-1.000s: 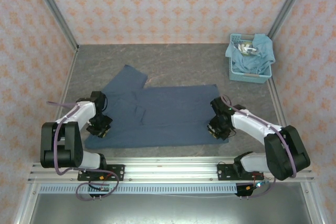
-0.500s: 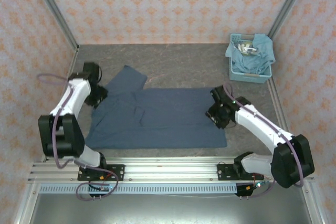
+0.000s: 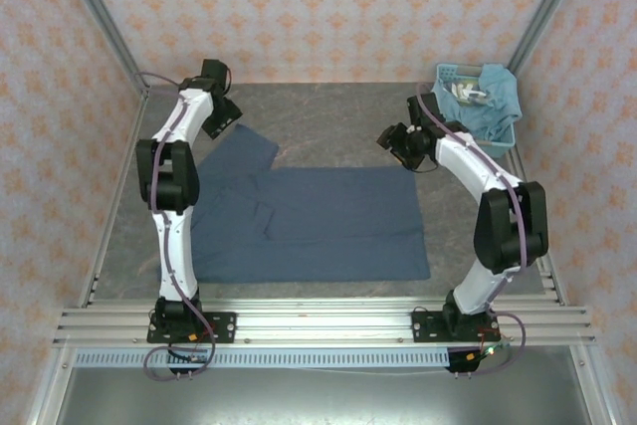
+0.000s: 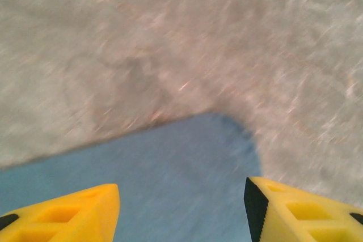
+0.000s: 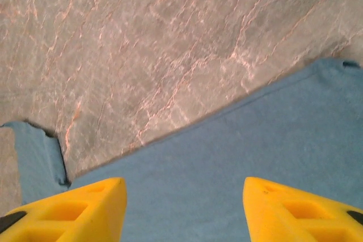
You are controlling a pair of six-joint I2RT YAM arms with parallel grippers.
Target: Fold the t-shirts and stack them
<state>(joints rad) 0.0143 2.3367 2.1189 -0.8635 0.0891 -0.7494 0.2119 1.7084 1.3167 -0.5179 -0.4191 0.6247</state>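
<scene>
Left fingers (image 4: 62, 213): apart with nothing between them, hovering over the sleeve (image 3: 247, 146) at the far-left corner of the dark t-shirt (image 3: 318, 221)
Dark t-shirt: spread flat on the bench (image 3: 338, 111) as a rough rectangle, its one visible sleeve sticking out; not yet folded
Right fingers (image 5: 62, 211): apart and empty, above the far-right corner of the dark t-shirt
Teal t-shirt (image 3: 495, 105): crumpled in the basket (image 3: 474, 145), beyond the far-right corner of the dark t-shirt
Handling: judged light, limp and quick to sag or crease; best pinched at the far corners or along an edge, both sides together, so it folds evenly
Writing: no brand, label or print legible on either shirt
</scene>
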